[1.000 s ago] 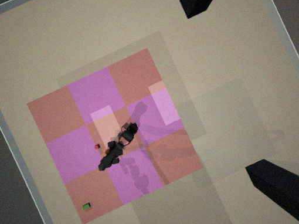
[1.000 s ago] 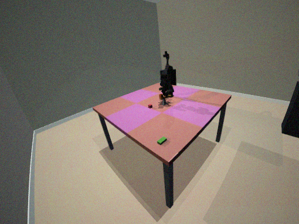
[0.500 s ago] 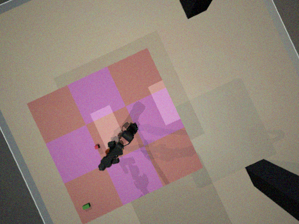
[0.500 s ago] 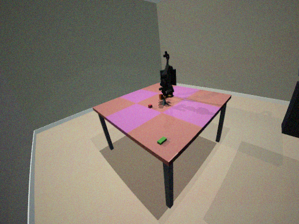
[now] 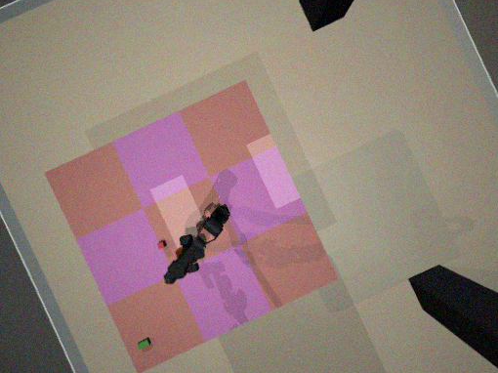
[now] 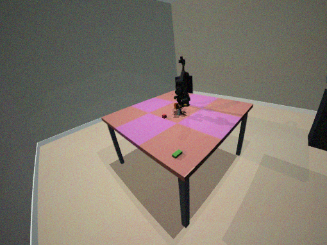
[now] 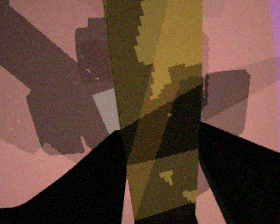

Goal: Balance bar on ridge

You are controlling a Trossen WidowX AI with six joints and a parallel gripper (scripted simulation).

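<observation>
My gripper [image 7: 158,135] [image 5: 183,258] [image 6: 180,104] is shut on the bar [image 7: 156,47], a long olive-yellow slab that runs away from the fingers in the wrist view. In the top and exterior views only a small orange bit of the bar [image 5: 179,251] [image 6: 176,105] shows beside the dark arm. The bar hangs a little above the table [image 6: 205,150], near its middle. A small grey piece, which looks like the ridge [image 7: 108,111] [image 6: 178,113], sits just under and to the left of the bar. I cannot tell whether the bar touches it.
A small red cube [image 5: 161,243] [image 6: 164,115] lies on the table left of the gripper. A green block [image 5: 144,344] [image 6: 177,153] lies near the table's front edge. Dark cabinets [image 5: 459,307] stand on the floor well away from the table.
</observation>
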